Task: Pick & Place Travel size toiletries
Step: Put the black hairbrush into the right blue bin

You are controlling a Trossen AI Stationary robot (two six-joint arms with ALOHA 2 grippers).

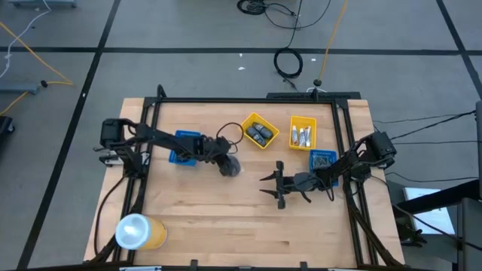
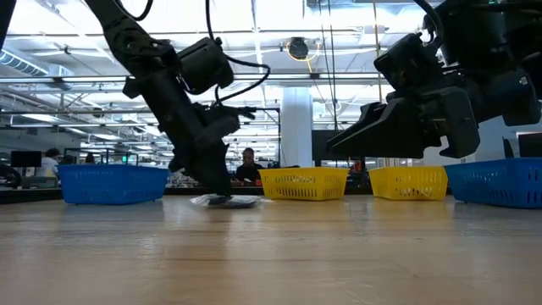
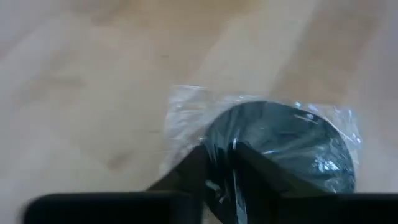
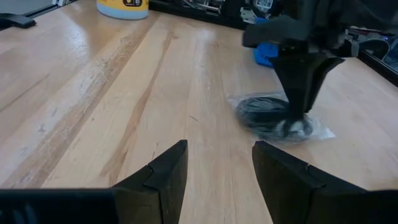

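Observation:
A flat round grey disc in clear crinkled wrap (image 3: 286, 143) lies flat on the wooden table near its middle (image 1: 232, 168), and the right wrist view shows it too (image 4: 267, 115). My left gripper (image 3: 221, 183) stands over it, slanting down from the table's left, closing on the disc's rim. My right gripper (image 4: 217, 165) hovers open to the disc's right (image 1: 273, 187), nothing between its fingers. Dark oblong bottles lie in a yellow tray (image 1: 260, 132) and silvery tubes in a second yellow tray (image 1: 303, 133). My left gripper is closing its two fingers on the wrapped disc's rim (image 3: 219, 163), on the side nearest the arm. The fingers slant down from above and from the table's left. The disc lies flat on the table (image 2: 224, 201).
A blue tray (image 1: 184, 145) sits behind the left arm and another blue tray (image 1: 322, 159) by the right arm. An orange cup with a whitish top (image 1: 139, 232) stands at the near left corner. Bare wood stretches along the table's near side.

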